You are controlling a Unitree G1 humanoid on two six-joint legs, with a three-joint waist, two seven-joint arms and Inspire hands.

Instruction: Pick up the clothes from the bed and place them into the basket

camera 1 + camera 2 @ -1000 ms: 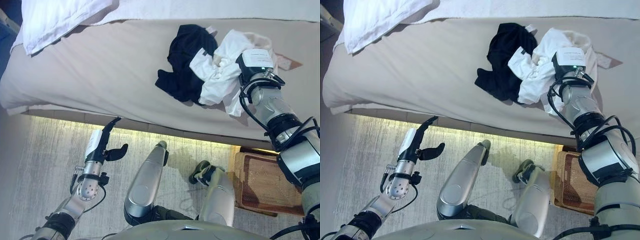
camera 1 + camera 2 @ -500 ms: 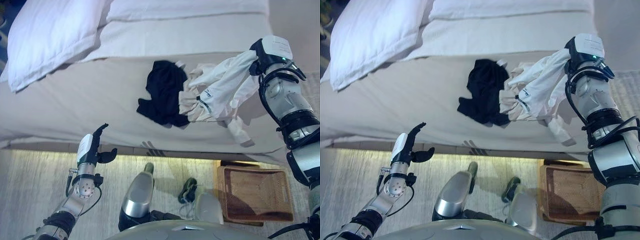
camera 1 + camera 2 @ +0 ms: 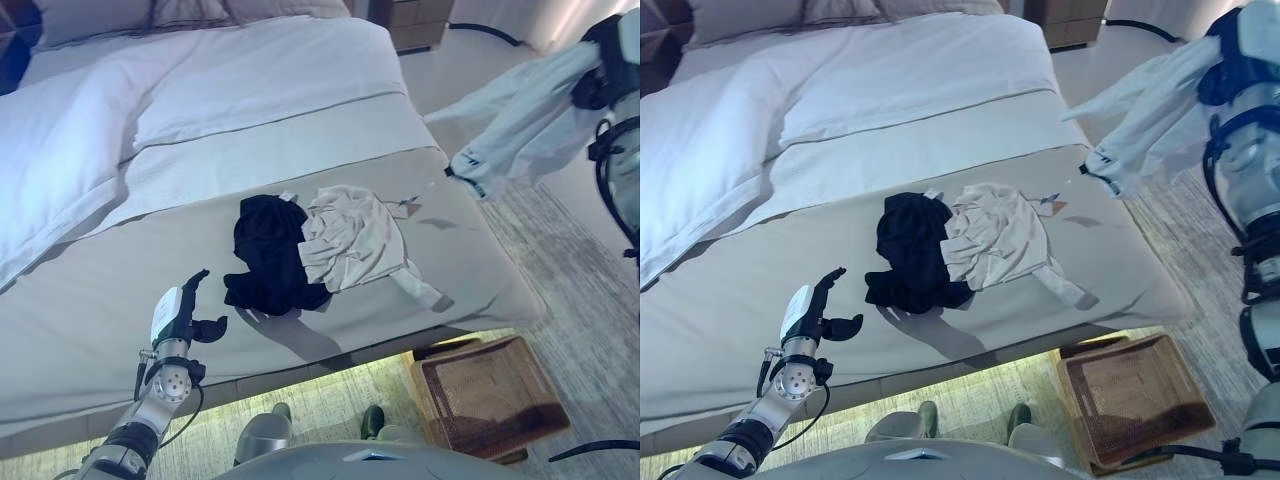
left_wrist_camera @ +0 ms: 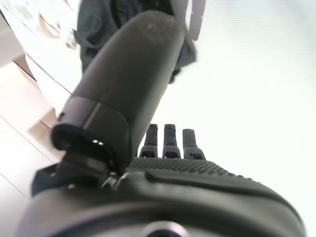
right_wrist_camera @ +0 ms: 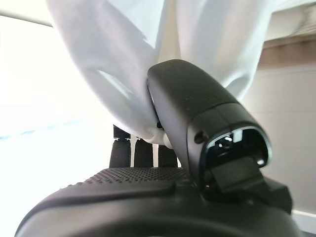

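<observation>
My right hand (image 3: 600, 75) is raised at the upper right, past the bed's foot corner, and is shut on a white garment (image 3: 520, 125) that hangs from it in the air. The right wrist view shows the thumb (image 5: 197, 123) pinching this white cloth (image 5: 128, 74). On the bed (image 3: 120, 300) lie a black garment (image 3: 265, 250) and a cream-white garment (image 3: 350, 235), side by side and touching. My left hand (image 3: 185, 315) is open and empty over the bed's near edge, left of the black garment. A woven basket (image 3: 485, 395) stands on the floor at the bed's near right corner.
White pillows and a folded white duvet (image 3: 150, 110) cover the far half of the bed. A dark wooden cabinet (image 3: 415, 20) stands beyond the bed's far corner. Grey carpet (image 3: 590, 300) lies to the right of the bed.
My right hand has lifted one white garment off the bed and carried it up to the right; a cream-white garment stays beside the black one. The camera has tilted up.
</observation>
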